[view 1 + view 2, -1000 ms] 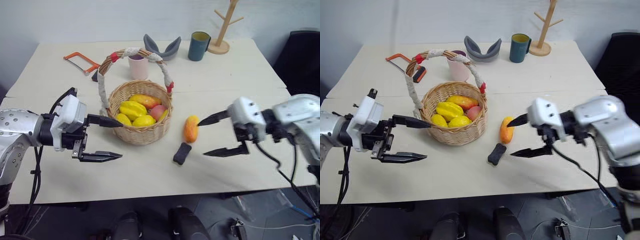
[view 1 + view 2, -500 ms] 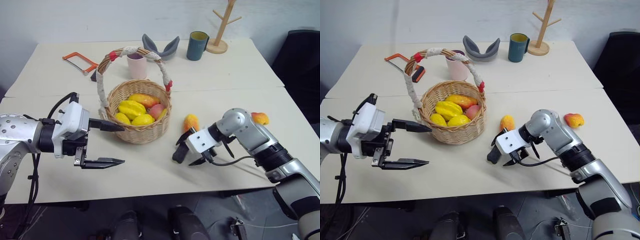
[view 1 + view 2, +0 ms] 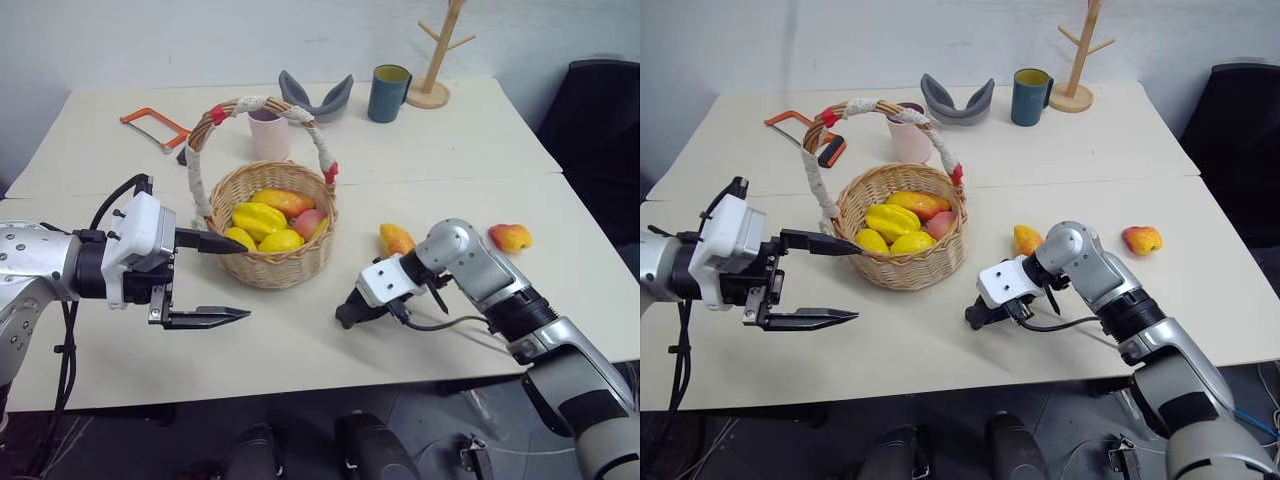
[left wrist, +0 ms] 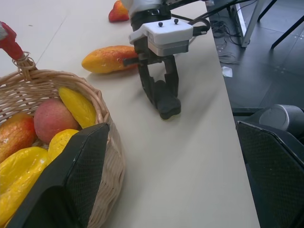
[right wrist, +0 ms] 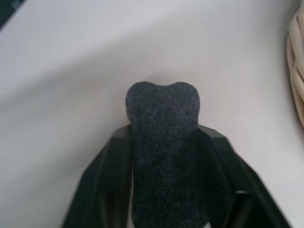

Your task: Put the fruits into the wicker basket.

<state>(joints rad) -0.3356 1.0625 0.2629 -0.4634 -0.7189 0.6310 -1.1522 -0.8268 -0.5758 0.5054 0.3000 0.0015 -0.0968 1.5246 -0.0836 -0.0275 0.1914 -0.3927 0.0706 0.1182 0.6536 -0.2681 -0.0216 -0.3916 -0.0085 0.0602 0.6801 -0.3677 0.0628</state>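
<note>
The wicker basket (image 3: 268,268) stands left of the table's middle and holds several fruits (image 3: 268,215), yellow ridged ones and a reddish one. An orange-yellow mango-like fruit (image 3: 395,240) lies on the table to its right. A red-and-yellow fruit (image 3: 510,237) lies farther right. My right gripper (image 3: 352,310) is low on the table in front of the mango, shut on the small flat black block (image 5: 161,156). My left gripper (image 3: 245,280) hangs open at the basket's left front side, its upper finger close to the basket wall.
Behind the basket stand a pink cup (image 3: 268,135), a grey curved object (image 3: 315,95), a teal mug (image 3: 385,93) and a wooden mug tree (image 3: 437,60). An orange hacksaw (image 3: 152,124) lies at the back left. The table's front edge (image 3: 300,375) runs just below both grippers.
My right arm came down to the table and its open gripper shut on the black block. The red-and-yellow fruit came into sight behind it. The left gripper stayed put.
</note>
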